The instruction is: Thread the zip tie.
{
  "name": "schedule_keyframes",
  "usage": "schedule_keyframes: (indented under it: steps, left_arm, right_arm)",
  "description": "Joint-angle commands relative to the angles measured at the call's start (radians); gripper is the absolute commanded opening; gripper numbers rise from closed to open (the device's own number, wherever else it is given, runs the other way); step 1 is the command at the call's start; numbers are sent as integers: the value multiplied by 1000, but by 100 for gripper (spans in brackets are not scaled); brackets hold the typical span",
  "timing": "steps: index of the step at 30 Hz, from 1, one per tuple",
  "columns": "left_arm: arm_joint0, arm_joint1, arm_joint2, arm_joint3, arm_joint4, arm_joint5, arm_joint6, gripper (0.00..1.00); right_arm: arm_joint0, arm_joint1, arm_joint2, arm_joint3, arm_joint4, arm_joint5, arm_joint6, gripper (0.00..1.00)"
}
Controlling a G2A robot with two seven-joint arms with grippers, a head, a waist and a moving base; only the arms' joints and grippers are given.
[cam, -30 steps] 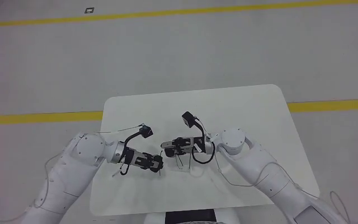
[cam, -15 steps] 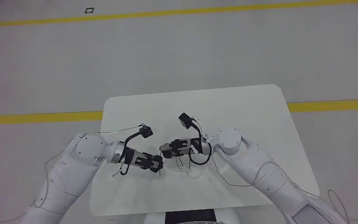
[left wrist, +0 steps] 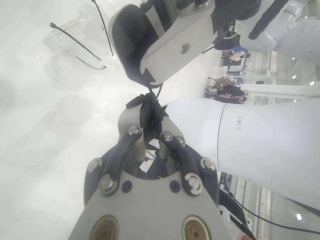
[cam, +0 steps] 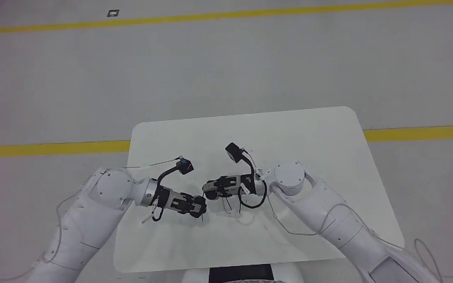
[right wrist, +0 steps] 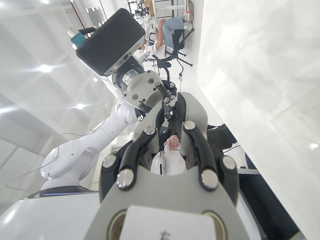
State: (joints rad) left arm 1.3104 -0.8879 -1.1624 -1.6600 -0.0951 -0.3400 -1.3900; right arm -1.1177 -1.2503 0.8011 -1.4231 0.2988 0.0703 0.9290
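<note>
A grey floor [cam: 283,64] crossed by yellow lines [cam: 212,15] is seen around a white, round-cornered tabletop [cam: 318,141], which lies beneath both hands. Over the last second the right hand [cam: 208,188] has been brought slightly closer to the left hand [left wrist: 149,108] and then held almost still. The tips are now nearly touching, so the threading is judged to be at fine alignment. A thin black plastic zip tie [left wrist: 159,91] is pinched in the tightly closed left hand and runs into the right hand, which appears closed on it. Below the right hand, behind its tips, spare black zip ties [left wrist: 75,41] lie on the tabletop.
</note>
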Motion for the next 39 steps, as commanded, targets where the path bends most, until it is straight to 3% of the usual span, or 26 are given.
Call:
schedule_keyframes:
  steps: [1,4,8,39]
  left_arm:
    - [0,0,0,0,0,0,0,0]
    - [0,0,0,0,0,0,0,0]
    - [0,0,0,0,0,0,0,0]
    - [0,0,0,0,0,0,0,0]
  right_arm:
    - [0,0,0,0,-1,1,0,9]
    - [1,0,-1,0,-3,1,1,2]
    - [1,-1,-2,0,-4,0,2,1]
    - [13,-8,-13,9,-5,1,2,10]
